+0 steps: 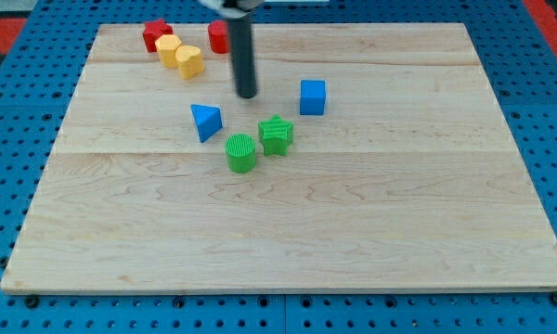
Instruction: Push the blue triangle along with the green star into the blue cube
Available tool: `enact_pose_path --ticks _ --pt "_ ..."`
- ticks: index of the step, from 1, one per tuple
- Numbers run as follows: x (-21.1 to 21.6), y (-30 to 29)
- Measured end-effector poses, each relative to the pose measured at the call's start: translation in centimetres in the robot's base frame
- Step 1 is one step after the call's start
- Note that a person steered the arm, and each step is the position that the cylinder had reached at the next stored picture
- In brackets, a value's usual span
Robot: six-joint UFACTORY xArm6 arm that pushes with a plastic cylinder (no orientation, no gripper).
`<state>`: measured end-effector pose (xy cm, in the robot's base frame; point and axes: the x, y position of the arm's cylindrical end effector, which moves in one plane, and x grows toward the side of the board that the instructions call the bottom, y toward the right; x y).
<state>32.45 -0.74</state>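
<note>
Bare rod, so my tip (247,96) holds nothing and touches no block, sitting between blue triangle (205,122) on the left and blue cube (313,96) on the right. Green star (276,134) sits just nearer, beside a green cylinder (241,153).

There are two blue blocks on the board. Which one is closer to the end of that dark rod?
The blue triangle, toward the view's left of my tip, looks slightly closer. The blue cube sits toward the view's right, a bit farther off. Neither touches the tip.

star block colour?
Green star, ridged top; clearest in the camera view.
</note>
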Motion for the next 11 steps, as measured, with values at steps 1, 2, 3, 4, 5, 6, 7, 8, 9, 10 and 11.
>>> enact_pose_path --ticks 1,2,3,4,5,6,7,8,9,10,11 --pt "1.4 11.2" --pt "5.6 13.0" --pt "2.5 9.6" --pt "3.6 -2.5" --pt "4.0 -12.2" --pt "6.4 -12.9" --pt "8.1 -6.4" --pt "9.3 -1.6" --pt "9.9 2.4" --pt "10.2 5.9" --pt "13.7 6.9"
